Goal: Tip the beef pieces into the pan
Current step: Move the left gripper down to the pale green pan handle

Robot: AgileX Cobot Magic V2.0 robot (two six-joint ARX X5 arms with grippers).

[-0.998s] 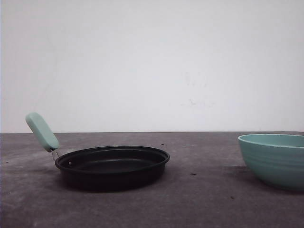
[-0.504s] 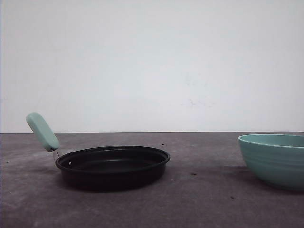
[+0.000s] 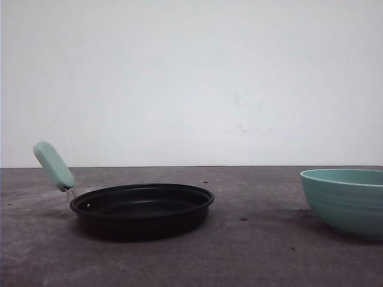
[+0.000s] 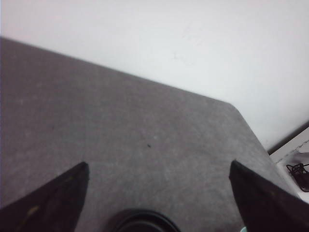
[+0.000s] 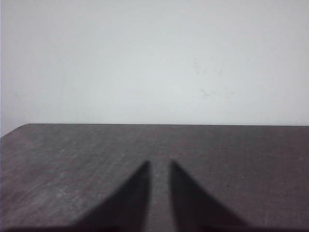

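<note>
While matte, round pan (image 3: 142,209) adjoins ribbed bowl (image 3: 344,200).

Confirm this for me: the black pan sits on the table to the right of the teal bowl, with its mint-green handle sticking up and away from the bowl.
Not quite. In the front view the black pan sits to the left of the teal bowl, not to its right. The rest holds: both rest on the table, and the mint-green handle angles up on the side away from the bowl.

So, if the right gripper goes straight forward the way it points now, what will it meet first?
The way looks free. The right gripper, fingers nearly together, points over the bare grey table toward the white wall, probably the first obstacle; depth is unclear.
</note>
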